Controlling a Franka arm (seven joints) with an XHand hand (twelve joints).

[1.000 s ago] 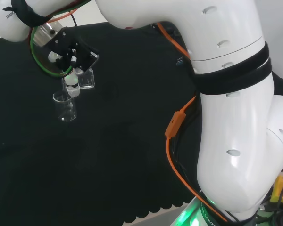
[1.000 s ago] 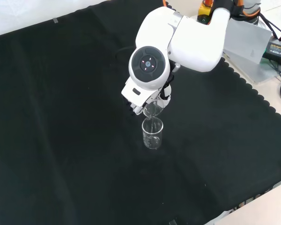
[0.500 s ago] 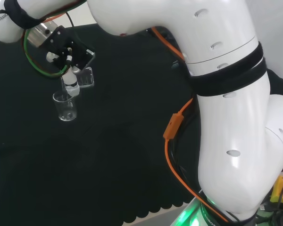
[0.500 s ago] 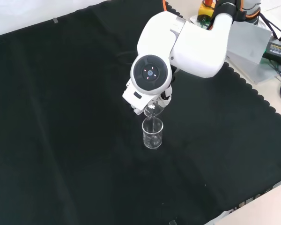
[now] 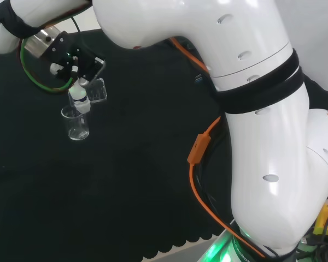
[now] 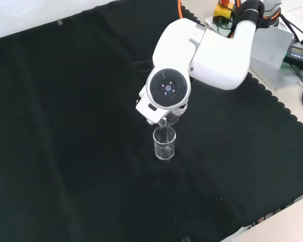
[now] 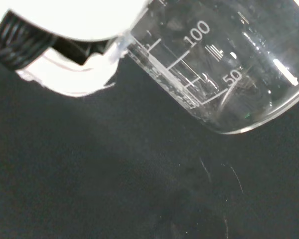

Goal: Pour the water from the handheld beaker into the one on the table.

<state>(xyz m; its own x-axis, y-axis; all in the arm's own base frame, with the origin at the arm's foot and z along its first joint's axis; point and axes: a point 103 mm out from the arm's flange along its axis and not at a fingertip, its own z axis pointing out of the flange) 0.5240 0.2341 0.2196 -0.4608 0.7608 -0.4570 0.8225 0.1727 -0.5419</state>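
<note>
Above the black-clothed worktop (image 6: pixel 65 126), the hand (image 5: pixel 71 60) has its fingers (image 5: pixel 81 98) curled round the tilted handheld beaker (image 5: pixel 97 90). Its lip hangs just over the upright beaker (image 6: pixel 164 143) standing on the cloth below.

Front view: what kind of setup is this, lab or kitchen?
Likely a robot lab bench. A black cloth covers it, the ware is graduated glass beakers, and cables and a power brick lie beside the arm's base.
</note>
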